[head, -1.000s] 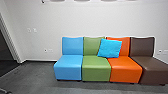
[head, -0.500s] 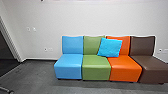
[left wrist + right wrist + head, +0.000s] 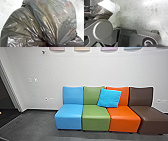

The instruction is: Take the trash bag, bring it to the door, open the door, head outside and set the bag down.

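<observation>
Bag (image 3: 37, 23) was nearer L wrist than R; couldn't tell L/R grippers' state; dark gathered folds sat approx 6 o'clock.

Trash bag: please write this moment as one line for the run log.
trash bag: gathered in folds, left wrist view; seat row: along wall, head view; blue cushion: across green and orange backrests

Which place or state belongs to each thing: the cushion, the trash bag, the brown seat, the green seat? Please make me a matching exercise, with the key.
1. Cushion
2. Trash bag
3. Brown seat
4. Green seat

A. Between the blue seat and the orange seat
B. At the row's right end
C. Shiny, gathered into folds
D. Leaning against backrests

Pairs: 1-D, 2-C, 3-B, 4-A
</observation>
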Controlling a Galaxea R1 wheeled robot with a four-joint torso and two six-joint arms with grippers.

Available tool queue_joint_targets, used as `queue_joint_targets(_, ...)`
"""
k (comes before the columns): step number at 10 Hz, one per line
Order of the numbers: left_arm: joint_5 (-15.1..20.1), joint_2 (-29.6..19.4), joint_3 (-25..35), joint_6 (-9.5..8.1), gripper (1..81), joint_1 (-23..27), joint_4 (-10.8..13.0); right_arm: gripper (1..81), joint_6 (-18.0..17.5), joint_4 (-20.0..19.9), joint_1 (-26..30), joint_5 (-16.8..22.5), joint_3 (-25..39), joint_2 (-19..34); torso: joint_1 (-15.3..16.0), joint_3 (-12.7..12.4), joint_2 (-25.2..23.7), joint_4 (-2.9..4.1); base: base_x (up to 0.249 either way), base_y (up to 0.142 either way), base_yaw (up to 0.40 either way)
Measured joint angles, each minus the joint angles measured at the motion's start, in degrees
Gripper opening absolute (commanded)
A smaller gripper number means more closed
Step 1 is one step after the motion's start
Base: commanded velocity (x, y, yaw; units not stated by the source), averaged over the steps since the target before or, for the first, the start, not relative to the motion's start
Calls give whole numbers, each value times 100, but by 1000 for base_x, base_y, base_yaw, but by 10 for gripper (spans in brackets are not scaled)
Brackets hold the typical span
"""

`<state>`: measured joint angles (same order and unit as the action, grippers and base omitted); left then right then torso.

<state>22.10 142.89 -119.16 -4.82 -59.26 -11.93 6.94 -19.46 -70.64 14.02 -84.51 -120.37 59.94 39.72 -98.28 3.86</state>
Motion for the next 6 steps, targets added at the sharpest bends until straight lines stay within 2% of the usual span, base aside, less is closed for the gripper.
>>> queue_joint_targets(2, -6, 28, 10, 16, 10, -311, -5, 811, 9, 9, -165, -30, -295, -206, -229, -376, 343, 0, 0, 0, 0)
queue_joint_targets(6, -55, 163, -54, 55, 10, -650, 17, 811, 13, 105, -608, -294, -948, -811, -673, -509, 1021, 0, 0, 0, 0)
